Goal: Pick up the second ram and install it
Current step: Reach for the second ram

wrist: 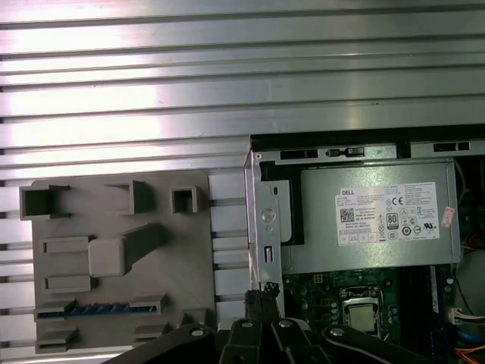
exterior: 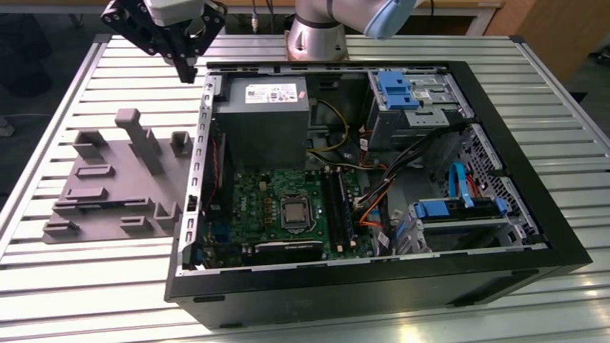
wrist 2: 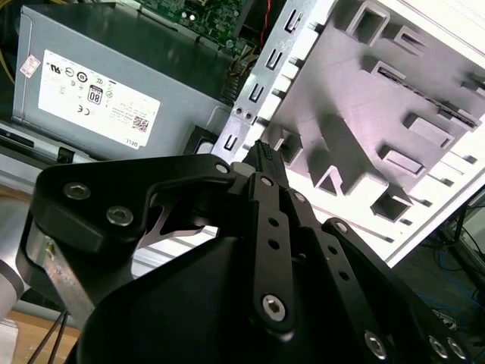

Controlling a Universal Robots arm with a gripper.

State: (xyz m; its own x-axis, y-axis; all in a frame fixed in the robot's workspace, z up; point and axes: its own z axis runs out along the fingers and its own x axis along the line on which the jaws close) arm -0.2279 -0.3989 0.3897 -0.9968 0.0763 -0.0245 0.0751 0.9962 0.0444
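The second ram (wrist: 98,309) shows as a thin blue-green strip standing on edge in a slot of the grey fixture plate (wrist: 182,250) in the first wrist view. My gripper (exterior: 185,73) hangs high over the far corner of the open computer case (exterior: 381,293), above the gap between the plate (exterior: 114,193) and the case wall. Its black fingers look pressed together with nothing between them, as seen in both wrist views at the gripper (wrist: 263,290) and gripper (wrist 2: 261,148). The ram lies well apart from the fingertips.
Inside the case are a grey power supply (exterior: 262,114), the green motherboard (exterior: 257,193) with its silver processor (exterior: 293,212), dark memory slots (exterior: 338,207), loose cables (exterior: 381,193) and blue drive brackets (exterior: 458,209). The slatted metal table (exterior: 76,286) surrounds everything.
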